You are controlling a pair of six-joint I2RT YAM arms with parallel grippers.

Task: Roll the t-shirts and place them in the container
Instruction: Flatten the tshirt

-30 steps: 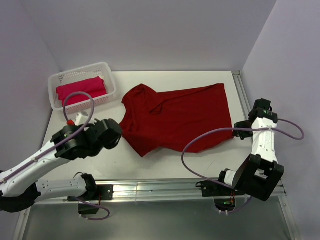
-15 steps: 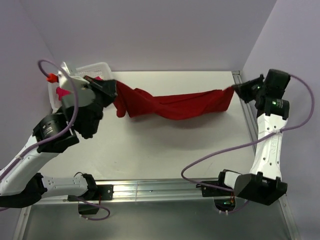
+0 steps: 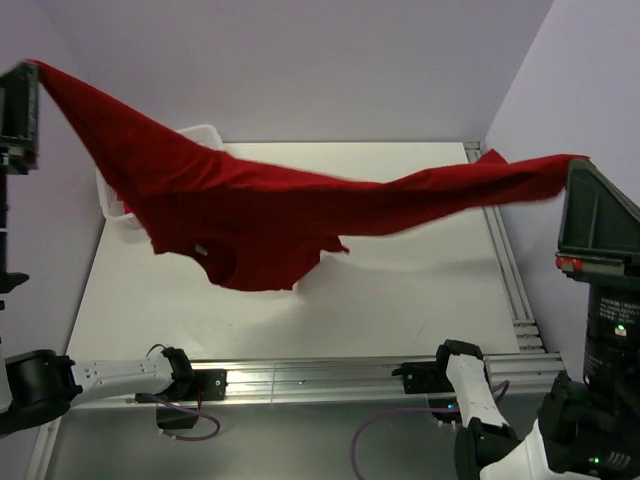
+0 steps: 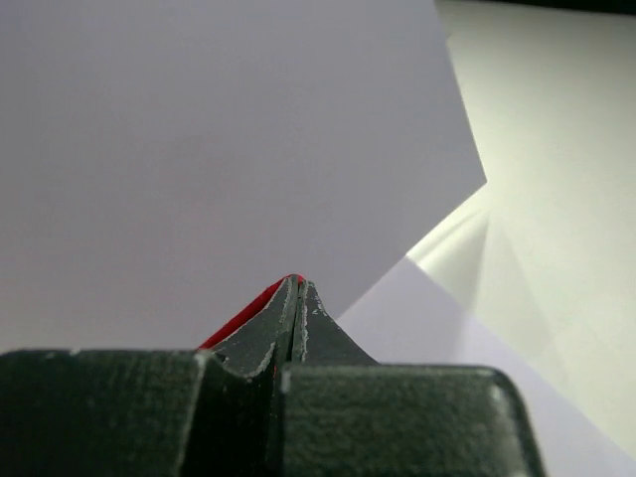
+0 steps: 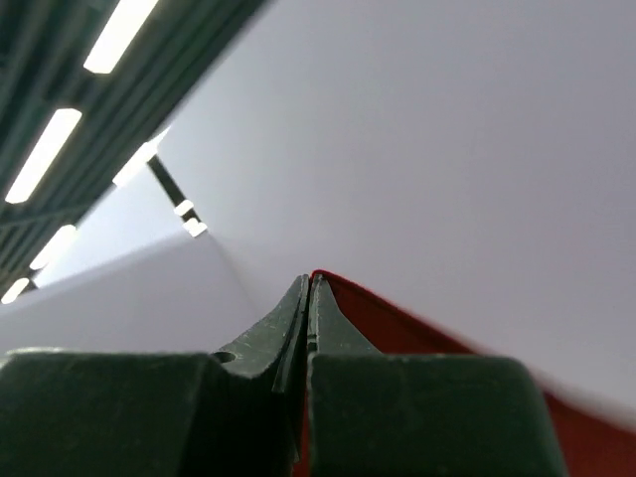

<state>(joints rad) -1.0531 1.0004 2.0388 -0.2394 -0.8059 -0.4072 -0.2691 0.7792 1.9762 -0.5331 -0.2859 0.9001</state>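
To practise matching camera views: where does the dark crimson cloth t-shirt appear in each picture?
Top external: dark crimson cloth t-shirt stretched from upper left to right edge.
Left wrist: red sliver just left of the shut left gripper.
Right wrist: red band just right of the shut right gripper.
Shared landmark: pale lilac wall.

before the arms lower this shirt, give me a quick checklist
1. Left gripper shut on the shirt: ok, red cloth shows at the closed tips.
2. Right gripper shut on the shirt: ok, cloth is pinched beside the tips.
3. Shirt clear of the table: ok, it hangs above its shadow.
4. Shirt spread flat between the grips: not ok, the middle sags and a flap droops.
5. Basket out of the drop path: cannot tell, the shirt hides most of it.
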